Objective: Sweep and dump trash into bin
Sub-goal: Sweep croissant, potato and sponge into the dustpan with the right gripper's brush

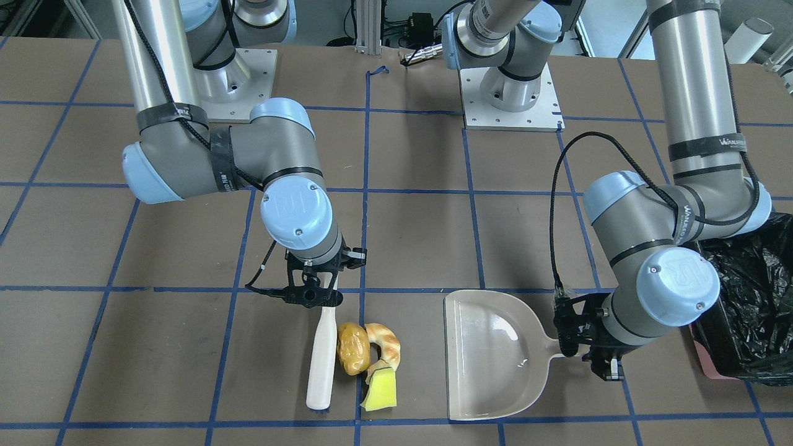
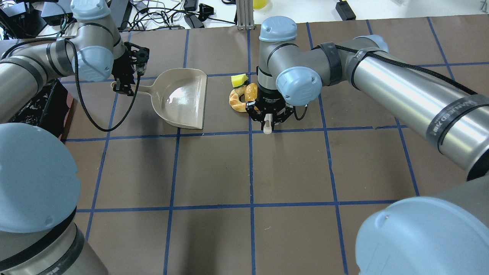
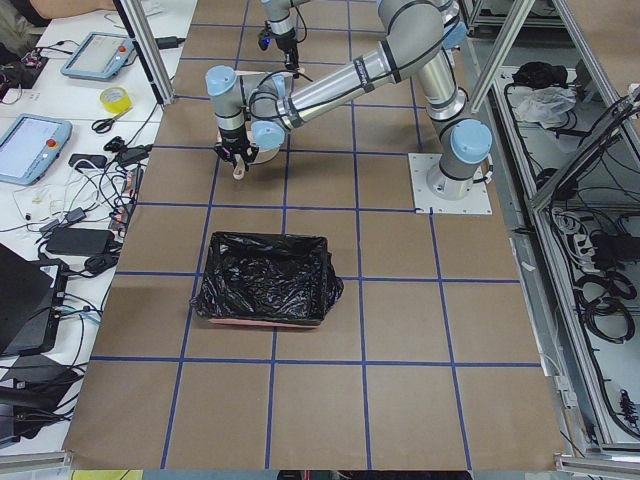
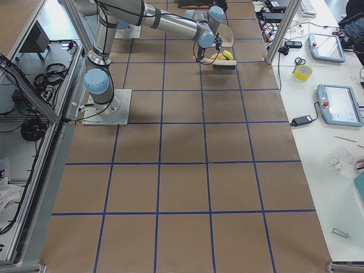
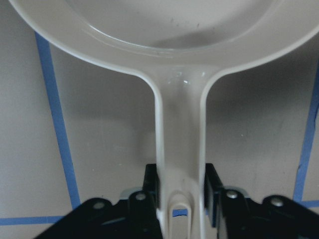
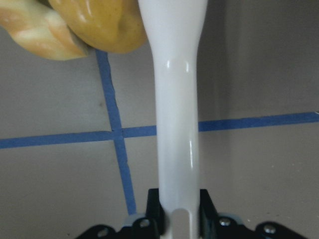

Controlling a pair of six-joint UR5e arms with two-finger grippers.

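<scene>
— Why does the right gripper (image 1: 315, 296) sit at centre-left of the front-facing view, above the pile?

— Its fingers are clamped tight on the handle end of the white brush (image 1: 322, 356). The brush runs down the frame along the left side of the trash. That puts it on the side away from the dustpan (image 1: 489, 353), so a push to the right would likely carry everything toward the pan.

— Where is the trash exactly?

— It is bunched low in the middle of the frame. The potato-shaped lump (image 1: 353, 348) touches the brush, the bread piece (image 1: 385, 342) curls just to its right, and the sponge wedge (image 1: 380, 391) lies just below them. All three are on the table (image 1: 186, 347), apart from the pan's mouth.

— And the left gripper (image 1: 575, 339)?

— It is closed on the dustpan's handle, as the wrist view shows. The pan lies flat with its straight open edge facing the pile, probably to brace it.

— The bin (image 1: 743, 272)?

— It is at the right edge, just beyond that arm, so the dump should be a short carry. Nothing is in the pan yet.
</scene>
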